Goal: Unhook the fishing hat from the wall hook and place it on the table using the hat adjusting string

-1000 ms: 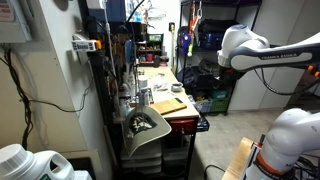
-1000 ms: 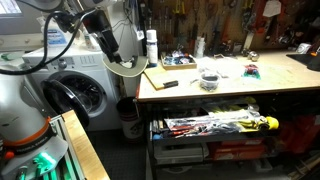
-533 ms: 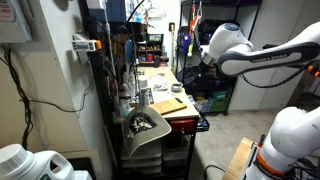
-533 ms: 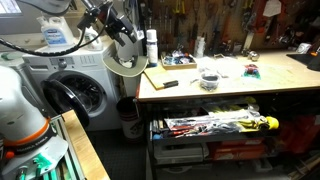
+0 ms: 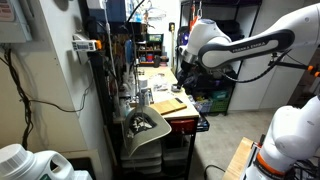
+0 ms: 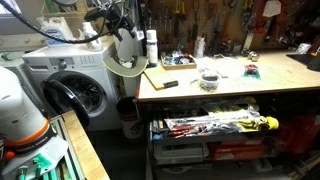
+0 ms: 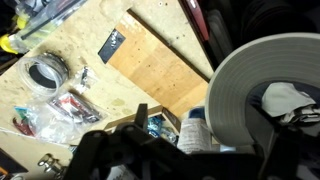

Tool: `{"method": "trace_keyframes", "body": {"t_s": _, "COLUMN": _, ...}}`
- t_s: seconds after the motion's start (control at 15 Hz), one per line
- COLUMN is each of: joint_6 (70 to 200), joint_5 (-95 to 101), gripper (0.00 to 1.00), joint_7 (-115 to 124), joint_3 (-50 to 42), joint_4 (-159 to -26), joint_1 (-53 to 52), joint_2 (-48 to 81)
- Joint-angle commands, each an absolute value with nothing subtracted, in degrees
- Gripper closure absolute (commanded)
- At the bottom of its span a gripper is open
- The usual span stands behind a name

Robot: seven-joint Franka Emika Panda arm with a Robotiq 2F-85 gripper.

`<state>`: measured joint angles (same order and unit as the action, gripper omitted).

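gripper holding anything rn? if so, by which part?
Nothing held. The gripper is open and apart from the fishing hat, which hangs at the end of the table.

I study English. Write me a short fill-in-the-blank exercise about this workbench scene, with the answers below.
The floppy khaki fabric fishing hat hangs at the end of the long workbench, whose top is made of light ___.
The front-loading washing machine beside the hat is ___ in colour.
The jaws of the robot's gripper are ___, holding nothing.
Answers: wood; white; open.

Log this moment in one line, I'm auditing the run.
gripper open, empty | hat hanging at table end, unheld
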<state>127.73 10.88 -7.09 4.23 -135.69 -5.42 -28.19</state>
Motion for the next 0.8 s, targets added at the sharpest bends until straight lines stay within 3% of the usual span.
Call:
{"method": "trace_keyframes", "body": {"t_s": 0.0, "joint_6": 116.3, "joint_5": 8.7, "gripper": 0.0, "joint_7": -4.3, "joint_3": 7.2, "joint_4": -126.3, "joint_1": -6.3, "joint_2": -21.6}}
{"method": "trace_keyframes", "body": {"t_s": 0.13, "joint_6": 111.2, "joint_5": 7.2, "gripper": 0.0, "joint_7": -3.8, "joint_3": 8.3, "joint_4": -122.7, "joint_1": -7.1, "joint_2": -19.3}}
{"method": "trace_keyframes", "body": {"t_s": 0.2, "joint_6": 115.7, "joint_5": 8.9, "gripper": 0.0, "joint_7": -4.8, "joint_3": 7.5, "joint_4": -126.7, "joint_1": -6.7, "joint_2": -22.4}}
{"method": "trace_keyframes", "body": {"t_s": 0.73, "joint_6": 113.6, "joint_5": 6.5, "gripper": 0.0, "joint_7": -0.4, "joint_3": 9.5, "joint_4": -123.2, "joint_1": -7.8, "joint_2": -19.9}}
